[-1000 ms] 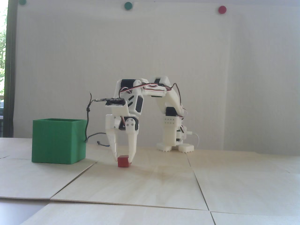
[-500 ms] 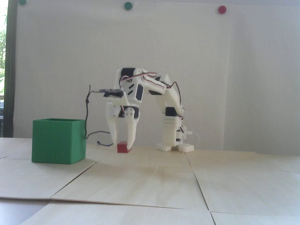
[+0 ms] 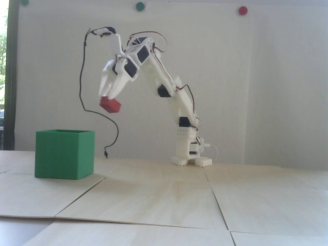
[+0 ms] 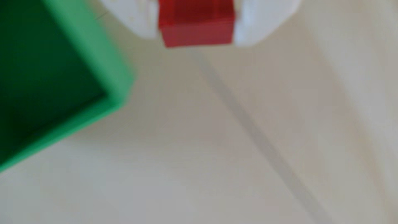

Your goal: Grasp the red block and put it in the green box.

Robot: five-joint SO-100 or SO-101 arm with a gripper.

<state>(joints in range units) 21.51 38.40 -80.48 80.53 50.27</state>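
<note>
The red block [image 3: 110,105] hangs high in the air, pinched between the white fingers of my gripper [image 3: 106,96], which is shut on it. It hovers above and a little right of the green box [image 3: 64,153], which stands on the table at the left in the fixed view. From the wrist, the red block [image 4: 197,23] sits at the top edge, and the gripper [image 4: 196,32] clamps it from both sides. The green box [image 4: 92,64] shows its open dark inside at the left, blurred by motion.
The arm's white base [image 3: 191,153] stands at the back of the table. A dark cable [image 3: 82,84] dangles from the wrist camera toward the table behind the box. Seams [image 3: 217,202] run between pale wooden panels. Coloured dots sit on the wall.
The arm has risen sharply from the table, carrying the red block up and leftward toward the box. The gripper has tilted, and the cable has lifted with it.
</note>
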